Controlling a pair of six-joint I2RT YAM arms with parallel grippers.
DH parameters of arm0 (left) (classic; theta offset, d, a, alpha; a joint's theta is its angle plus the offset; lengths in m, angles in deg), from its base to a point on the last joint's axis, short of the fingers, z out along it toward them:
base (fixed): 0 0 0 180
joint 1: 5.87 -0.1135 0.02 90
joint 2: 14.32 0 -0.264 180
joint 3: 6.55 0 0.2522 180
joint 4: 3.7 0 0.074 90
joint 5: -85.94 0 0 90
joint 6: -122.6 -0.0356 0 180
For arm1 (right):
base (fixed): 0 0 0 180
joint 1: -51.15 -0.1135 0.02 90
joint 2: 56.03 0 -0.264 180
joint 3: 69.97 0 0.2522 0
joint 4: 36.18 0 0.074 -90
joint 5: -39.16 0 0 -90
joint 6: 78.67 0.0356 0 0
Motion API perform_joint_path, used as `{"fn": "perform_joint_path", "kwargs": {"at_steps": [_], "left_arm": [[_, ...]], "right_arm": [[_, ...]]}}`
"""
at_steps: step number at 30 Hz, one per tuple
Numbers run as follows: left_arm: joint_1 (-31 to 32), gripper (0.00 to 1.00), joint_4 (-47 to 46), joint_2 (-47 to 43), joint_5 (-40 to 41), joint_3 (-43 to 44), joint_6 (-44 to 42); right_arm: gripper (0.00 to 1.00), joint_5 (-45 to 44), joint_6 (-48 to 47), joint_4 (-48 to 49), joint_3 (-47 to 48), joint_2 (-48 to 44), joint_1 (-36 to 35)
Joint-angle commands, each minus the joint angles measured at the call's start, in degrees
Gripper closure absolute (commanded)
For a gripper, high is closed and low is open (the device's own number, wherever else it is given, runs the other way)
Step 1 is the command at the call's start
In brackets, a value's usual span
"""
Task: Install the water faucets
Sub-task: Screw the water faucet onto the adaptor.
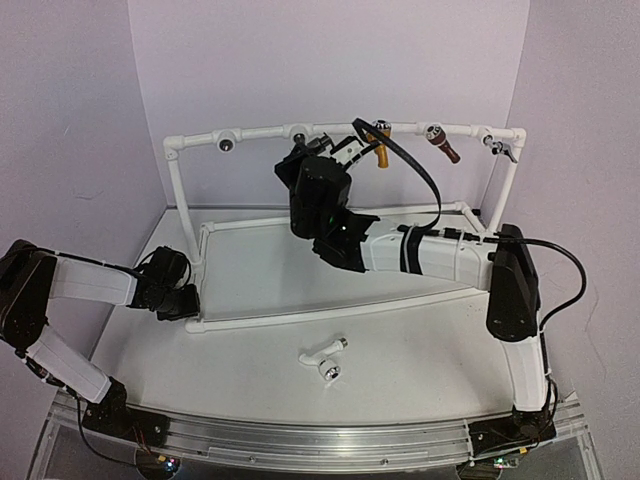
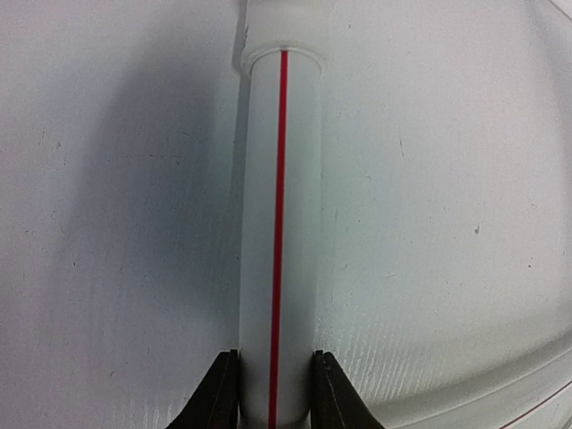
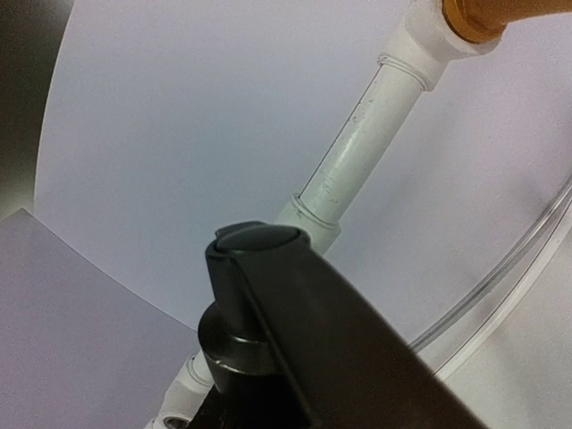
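Two end effectors, both closed on something. The right end effector [image 1: 322,150] is up at the top rail of the pipe frame [image 1: 330,312], upper centre of the overhead view, jaws pressed together on the black faucet [image 3: 259,295]. In its wrist view the faucet fills the lower centre, in front of a fitting on the white rail. Can't tell if it's seated. The gold tap [image 1: 380,152] sits just right of it on the same rail, then the brown tap [image 1: 443,148], then the grey tap [image 1: 503,150] at the far right corner.

The left end effector [image 2: 274,398] is pinching the frame's bottom rail at the lower-left corner, one finger on each side of the red-striped pipe.

The white faucet [image 1: 320,355] lies loose on the desk [image 1: 420,350], lower centre, in front of the frame and apart from both arms.
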Motion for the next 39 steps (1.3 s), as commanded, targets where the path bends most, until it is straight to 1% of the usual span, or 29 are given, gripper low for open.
{"fn": "perform_joint_path", "kwargs": {"at_steps": [1, 9, 21, 24, 26, 29, 31, 36, 39], "left_arm": [[0.7, 1.0, 2.4, -1.5, -4.2, -0.8, 3.3], [0.8, 1.0, 2.4, -1.4, -4.1, -0.8, 3.3], [0.8, 1.0, 2.6, -0.7, -3.8, -0.4, 3.3], [0.8, 1.0, 2.7, -0.5, -3.9, -0.3, 3.3], [0.8, 1.0, 2.8, -0.2, -3.8, -0.1, 3.3], [0.8, 1.0, 2.9, 0.0, -3.7, -0.1, 3.4], [0.8, 1.0, 2.9, 0.1, -3.6, 0.0, 3.4], [0.9, 1.0, 2.9, 0.4, -3.5, 0.1, 3.5], [0.9, 1.0, 3.0, 0.6, -3.5, 0.3, 3.4]], "right_arm": [[1.0, 3.8, 15.9, -4.6, -3.0, -1.3, 3.3], [1.0, 10.1, 28.2, -2.1, -4.5, -2.8, 3.9], [1.0, 13.1, 37.6, 7.7, -8.9, -4.2, 4.0], [0.99, 13.5, 37.5, 9.2, -8.4, -4.1, 4.1], [0.93, 13.5, 36.6, 10.4, -8.5, -4.2, 4.1], [0.81, 13.8, 33.0, 12.5, -8.9, -4.6, 4.1], [0.7, 13.8, 30.9, 13.5, -9.5, -5.2, 4.1], [0.5, 15.3, 25.6, 17.0, -11.1, -6.3, 4.1], [0.35, 15.9, 23.6, 17.8, -12.4, -7.2, 3.8]]}}
